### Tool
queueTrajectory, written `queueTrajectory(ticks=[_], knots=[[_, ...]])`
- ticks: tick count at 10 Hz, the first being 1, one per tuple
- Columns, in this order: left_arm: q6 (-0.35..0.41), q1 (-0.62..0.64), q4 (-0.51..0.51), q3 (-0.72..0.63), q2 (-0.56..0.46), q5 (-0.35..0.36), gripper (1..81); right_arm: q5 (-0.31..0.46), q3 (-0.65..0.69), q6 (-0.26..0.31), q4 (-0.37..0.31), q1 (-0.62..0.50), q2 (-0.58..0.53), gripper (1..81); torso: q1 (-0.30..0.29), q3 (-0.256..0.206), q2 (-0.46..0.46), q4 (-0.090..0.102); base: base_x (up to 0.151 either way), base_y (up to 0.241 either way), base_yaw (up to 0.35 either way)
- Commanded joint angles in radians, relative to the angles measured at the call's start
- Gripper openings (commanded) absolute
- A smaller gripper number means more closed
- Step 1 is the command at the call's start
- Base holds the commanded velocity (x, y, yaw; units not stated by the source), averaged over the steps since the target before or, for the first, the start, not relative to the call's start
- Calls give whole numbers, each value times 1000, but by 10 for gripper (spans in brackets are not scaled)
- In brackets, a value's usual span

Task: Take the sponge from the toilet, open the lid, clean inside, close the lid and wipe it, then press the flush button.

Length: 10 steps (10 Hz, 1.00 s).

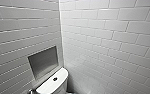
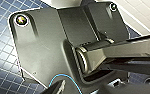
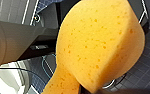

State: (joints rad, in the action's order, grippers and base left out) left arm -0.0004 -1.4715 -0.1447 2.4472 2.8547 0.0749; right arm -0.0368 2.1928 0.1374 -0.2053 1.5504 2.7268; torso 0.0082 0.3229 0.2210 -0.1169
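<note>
The white toilet's tank top (image 1: 53, 84) shows at the lower edge of the head view, in the corner of two tiled walls. The small dark flush button (image 1: 55, 79) sits in its middle. In the right wrist view the orange-yellow sponge (image 3: 98, 45) looms large, pinched and bent near one end. My right gripper (image 3: 87, 89) is shut on the sponge. My left gripper stands open with nothing in it; the left wrist view gives the robot's dark plate over the floor.
White brick-pattern wall tiles (image 1: 111, 37) rise on both sides of the corner. A grey recessed niche (image 1: 43, 61) is set in the left wall just above the tank. Dark blue small-tiled floor (image 2: 1, 50) lies under both wrists.
</note>
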Motion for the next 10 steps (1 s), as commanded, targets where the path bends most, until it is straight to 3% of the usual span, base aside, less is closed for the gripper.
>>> queueTrajectory(ticks=[1,6,10], knots=[[2,43,8,-169,-111,-43,811,-8,-251,2,-3,-22,-152,10,0,0,0,0,0,0,0],[0,78,10,-410,-276,-27,811,-23,-318,2,-5,-26,-206,10,0,0,0,0,0,0,0],[-69,177,13,-540,-402,-38,811,-23,-308,1,-3,-31,-210,10,0,0,0,0,0,0,0]])
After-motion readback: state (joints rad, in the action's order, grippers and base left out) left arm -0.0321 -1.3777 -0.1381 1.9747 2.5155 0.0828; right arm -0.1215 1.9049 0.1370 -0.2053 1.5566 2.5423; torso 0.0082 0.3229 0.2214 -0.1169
